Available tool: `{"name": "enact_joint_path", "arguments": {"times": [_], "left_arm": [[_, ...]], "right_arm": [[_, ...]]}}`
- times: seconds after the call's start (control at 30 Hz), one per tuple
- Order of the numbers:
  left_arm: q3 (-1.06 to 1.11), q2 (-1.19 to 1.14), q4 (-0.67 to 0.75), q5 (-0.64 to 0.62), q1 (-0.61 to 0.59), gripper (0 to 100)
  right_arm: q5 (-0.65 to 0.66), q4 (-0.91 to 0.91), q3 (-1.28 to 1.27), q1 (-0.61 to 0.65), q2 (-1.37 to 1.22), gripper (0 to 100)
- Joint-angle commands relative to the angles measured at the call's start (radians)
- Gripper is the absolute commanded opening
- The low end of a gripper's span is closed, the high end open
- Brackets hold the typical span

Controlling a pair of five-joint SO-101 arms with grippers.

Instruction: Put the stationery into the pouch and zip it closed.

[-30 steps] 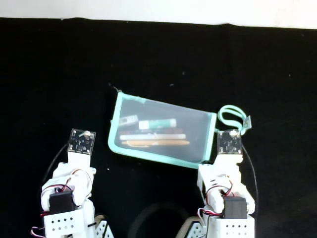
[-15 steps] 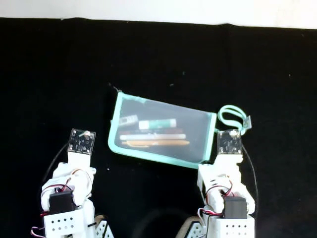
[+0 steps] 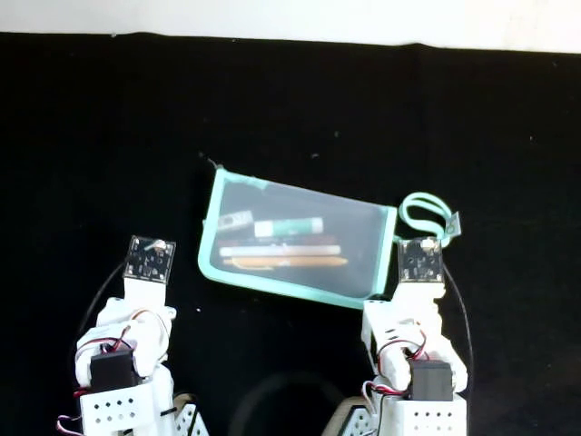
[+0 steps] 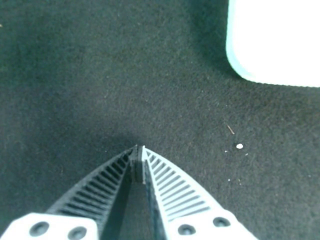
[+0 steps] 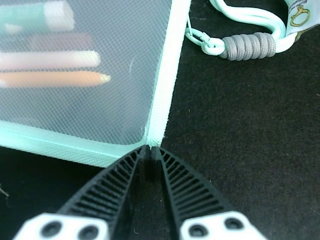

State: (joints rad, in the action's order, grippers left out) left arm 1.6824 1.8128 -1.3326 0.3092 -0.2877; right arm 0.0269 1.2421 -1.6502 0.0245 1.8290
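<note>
Two sets of jaws, both pinched shut on nothing. My right jaws sit just beside the 4 o'clock corner of the mint-trimmed translucent mesh pouch (image 3: 295, 245), its long axis near 9-to-3 o'clock on the black table (image 3: 272, 109), pens and pencils (image 3: 283, 245) inside. My left jaws are well apart off its 8 o'clock corner, so I judge the right arm nearer the mint cord loop (image 3: 422, 213).

This looks like a robotics lab bench: a tabletop (image 3: 272, 109) draped in plain black cloth, a white surface (image 3: 290, 16) behind it, and two small white arms (image 3: 127, 363) with exposed motors (image 3: 113, 371) and coloured wires (image 3: 98, 345).
</note>
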Motion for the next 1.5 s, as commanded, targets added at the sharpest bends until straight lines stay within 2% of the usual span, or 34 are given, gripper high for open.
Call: {"name": "enact_joint_path", "arguments": {"times": [0.0, 0.17, 0.37, 0.53, 0.7, 0.93, 1.07, 1.13, 1.27, 1.4, 1.47], "left_arm": [[0.013, 0.007, -0.008, -0.009, 0.024, 1], [0.013, 0.007, 0.028, -0.009, 0.097, 1], [0.013, 0.007, 0.364, -0.009, 0.13, 1], [0.013, 0.007, 0.456, -0.009, 0.131, 1], [-0.021, 0.007, 0.465, -0.009, 0.131, 1], [-0.101, 0.007, 0.463, -0.008, 0.176, 1], [-0.202, 0.007, 0.379, -0.008, 0.203, 2], [-0.294, 0.007, 0.287, -0.008, 0.206, 6], [-0.475, 0.007, 0.091, -0.008, 0.225, 14], [-0.615, 0.007, -0.031, -0.008, 0.243, 16], [-0.661, 0.005, -0.054, -0.008, 0.243, 16]], "right_arm": [[-0.006, 0.002, -0.162, 0.004, 0.005, 2.6], [-0.006, 0.002, -0.162, 0.004, 0.005, 2.6], [-0.011, -0.005, -0.162, 0.004, 0.005, 2.6], [-0.008, -0.219, -0.162, 0.004, 0.005, 2.6], [-0.006, -0.4, -0.148, 0.004, 0.005, 2.6], [-0.005, -0.137, 0.18, 0.004, 0.004, 2.7], [0.032, 0.012, 0.392, 0.004, 0.002, 2.7], [0.103, 0.071, 0.486, 0.001, 0.002, 2.7], [0.16, 0.168, 0.645, -0.001, -0.005, 2.7], [0.157, 0.231, 0.822, -0.001, -0.12, 3.5], [0.13, 0.26, 0.926, -0.001, -0.217, 8.7]]}}
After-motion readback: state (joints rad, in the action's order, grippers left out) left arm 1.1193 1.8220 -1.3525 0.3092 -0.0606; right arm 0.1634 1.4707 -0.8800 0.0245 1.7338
